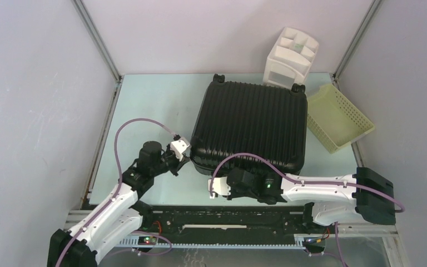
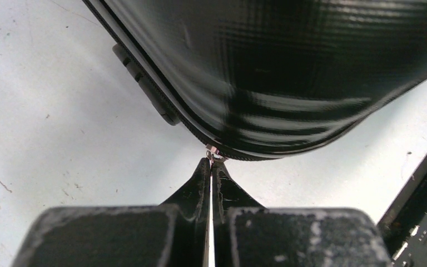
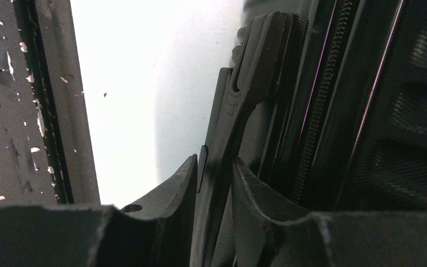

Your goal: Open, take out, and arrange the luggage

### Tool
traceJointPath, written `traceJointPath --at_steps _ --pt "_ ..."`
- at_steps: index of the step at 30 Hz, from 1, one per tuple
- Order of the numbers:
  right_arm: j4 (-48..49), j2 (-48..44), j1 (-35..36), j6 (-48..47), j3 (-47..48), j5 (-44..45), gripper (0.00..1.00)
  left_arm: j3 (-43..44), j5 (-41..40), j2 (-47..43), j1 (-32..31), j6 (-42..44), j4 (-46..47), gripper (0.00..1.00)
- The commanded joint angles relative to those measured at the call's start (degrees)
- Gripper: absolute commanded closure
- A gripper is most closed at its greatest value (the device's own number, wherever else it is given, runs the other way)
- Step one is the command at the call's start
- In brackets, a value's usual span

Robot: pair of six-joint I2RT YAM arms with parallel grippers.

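The luggage (image 1: 250,125), a large black ribbed hard-shell suitcase, lies flat and closed in the middle of the table. My left gripper (image 1: 173,161) is at its near-left corner, shut on the small metal zipper pull (image 2: 211,153) on the zipper line, seen in the left wrist view with the fingertips pinched together (image 2: 211,162). My right gripper (image 1: 222,188) is at the suitcase's near edge, closing on the black side handle (image 3: 239,111), which runs between its fingers (image 3: 184,183). The suitcase shell fills the right of that view (image 3: 389,111).
A white three-tier drawer organizer (image 1: 290,55) stands behind the suitcase at the back. A pale yellow perforated basket (image 1: 339,118) lies tilted to the suitcase's right. Grey walls enclose the table on three sides. A black rail (image 1: 228,214) runs along the near edge.
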Motion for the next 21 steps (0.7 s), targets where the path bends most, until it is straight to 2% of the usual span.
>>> traceJointPath --at_steps 1,8,14,21 --pt "-5.75 2.58 -0.41 2.46 -0.05 -5.54 0.67 3.34 -6.99 1.80 0.56 2.18 4.72 1.00" --pt "-9.52 2.16 -0.06 1.40 0.25 -11.13 0.85 5.67 -5.88 7.87 3.74 2.16 7.71 1.00" --pt "-12.52 1.99 0.32 -0.01 0.25 -16.14 0.90 11.14 1.27 15.45 9.32 3.79 9.63 1.00" --pt "-15.39 1.88 1.08 -1.94 0.25 -20.33 0.91 21.08 7.49 28.65 11.63 6.81 8.20 1.00"
